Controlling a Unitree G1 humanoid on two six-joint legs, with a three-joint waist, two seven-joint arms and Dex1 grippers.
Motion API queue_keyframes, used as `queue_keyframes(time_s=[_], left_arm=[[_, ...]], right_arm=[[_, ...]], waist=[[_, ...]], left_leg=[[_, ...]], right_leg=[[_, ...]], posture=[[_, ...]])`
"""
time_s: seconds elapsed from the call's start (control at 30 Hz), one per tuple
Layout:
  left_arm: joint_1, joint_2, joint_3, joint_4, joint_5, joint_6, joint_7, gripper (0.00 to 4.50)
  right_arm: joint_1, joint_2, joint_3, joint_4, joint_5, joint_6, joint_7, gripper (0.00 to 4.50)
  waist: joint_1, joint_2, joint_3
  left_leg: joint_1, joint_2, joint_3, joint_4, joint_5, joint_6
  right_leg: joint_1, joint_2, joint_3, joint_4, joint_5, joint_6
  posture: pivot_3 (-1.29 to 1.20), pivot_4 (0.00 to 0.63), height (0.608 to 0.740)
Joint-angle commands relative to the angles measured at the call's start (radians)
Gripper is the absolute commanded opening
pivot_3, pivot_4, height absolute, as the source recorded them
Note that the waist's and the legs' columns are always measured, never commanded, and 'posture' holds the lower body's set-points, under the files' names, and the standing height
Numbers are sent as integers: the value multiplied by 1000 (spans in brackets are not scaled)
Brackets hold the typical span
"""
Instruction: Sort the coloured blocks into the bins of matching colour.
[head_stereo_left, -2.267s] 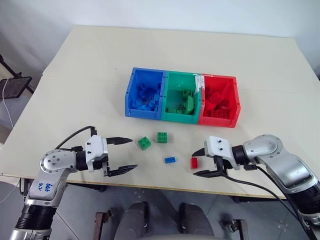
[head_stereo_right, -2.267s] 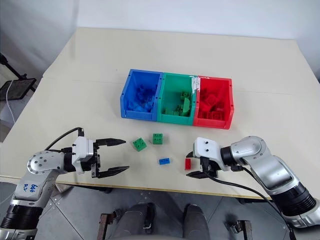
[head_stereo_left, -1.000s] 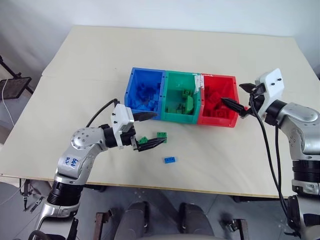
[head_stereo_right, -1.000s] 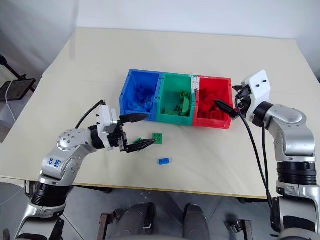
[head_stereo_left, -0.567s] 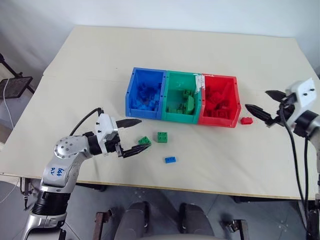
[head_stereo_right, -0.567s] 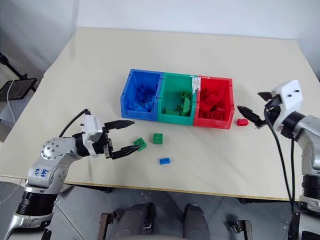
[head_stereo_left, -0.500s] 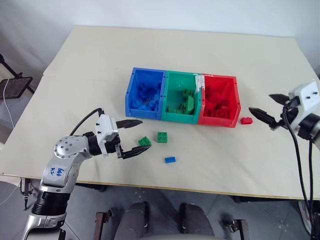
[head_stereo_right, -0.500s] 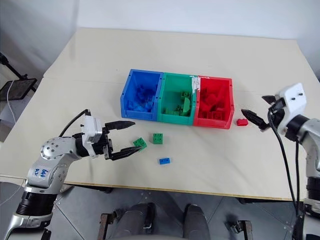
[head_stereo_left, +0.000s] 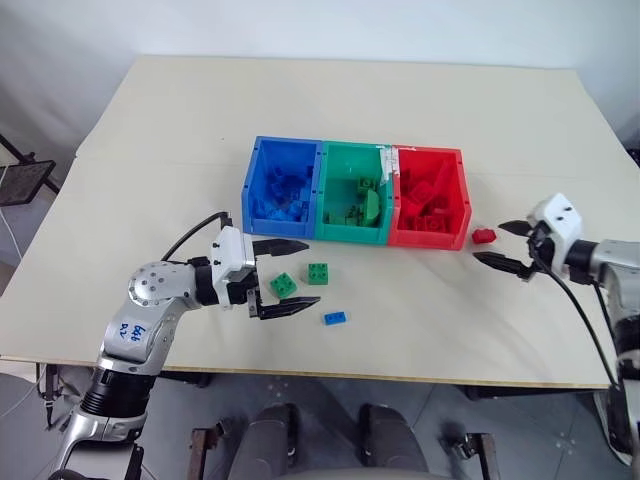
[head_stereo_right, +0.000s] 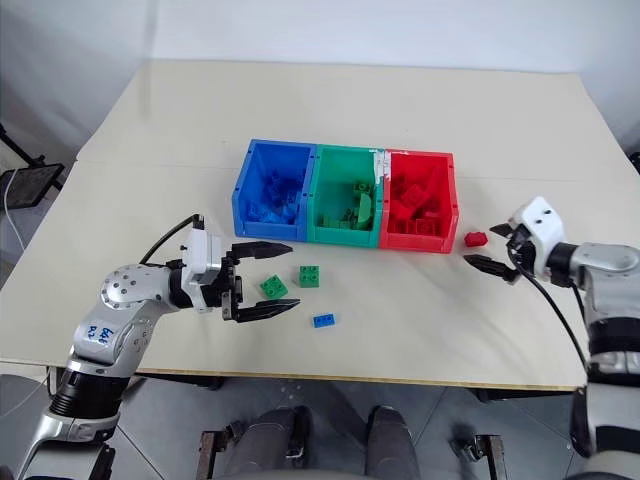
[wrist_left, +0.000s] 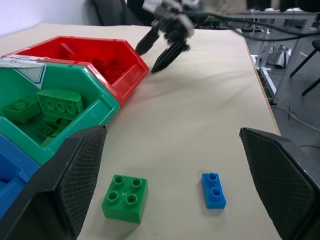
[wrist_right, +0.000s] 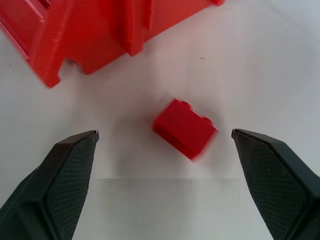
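Red block (head_stereo_left: 483, 236) on table (head_stereo_left: 180, 150) outside red bin (head_stereo_left: 430, 208), right fingers (head_stereo_left: 497, 262) alongside.

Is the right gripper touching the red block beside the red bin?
Apart. In the right wrist view the red block lies on the table with bare surface between it and each open jaw of the right gripper.

The pale beige worktop (head_stereo_left: 180, 130) lies bare on its far half and left side. Mid-worktop, the three joined plastic bins (head_stereo_left: 356, 205) (blue, green, red) form one wall. Near them, two green studded bricks (head_stereo_left: 300, 279) and a small blue brick (head_stereo_left: 335, 318) crowd the left gripper (head_stereo_left: 285, 273). A small red brick (head_stereo_left: 483, 236) lies just right of the bins, before the right gripper (head_stereo_left: 502, 245).
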Motion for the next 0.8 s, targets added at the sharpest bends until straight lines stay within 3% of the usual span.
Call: queue_keyframes(time_s=[0.03, 0.17, 0.4, 0.57, 0.8], left_arm=[[-1, -1, 5, -23, -11, -2, -1, 4500], [-2, 0, 5, -25, -10, -1, 1, 4500], [5, 6, 14, -32, -10, -1, 10, 4500], [11, 3, 15, -36, -9, -2, 18, 4500], [24, -8, 24, -35, -14, -6, 41, 4500]], right_arm=[[-60, 1, 6, 98, -26, -45, 25, 4467], [-104, 18, 14, 175, -46, -45, 34, 3954], [-108, -6, 23, 200, -65, -15, 61, 1725], [-81, -37, 0, 146, -40, 15, 91, 1638], [67, -115, -159, -251, 135, 215, 115, 1638]], waist=[[2, 0, 0], [3, 0, 0], [4, 0, 0], [14, 0, 0], [13, 1, 1]], left_leg=[[0, 0, 0, 0, 0, 0], [0, 0, 0, 0, 0, 0], [0, 0, -1, 2, 0, 0], [0, 0, -1, 2, 0, -1], [-2, 0, -2, 0, -1, -1]], right_leg=[[0, 0, 0, 0, 0, 0], [0, 0, 0, -1, 0, 0], [1, 0, 0, -1, 0, 0], [1, 0, 0, 0, 0, 0], [0, 0, -2, -1, 0, 1]], posture=[[0, 150, 740], [0, 150, 740], [0, 150, 740], [0, 150, 740], [0, 150, 740]])
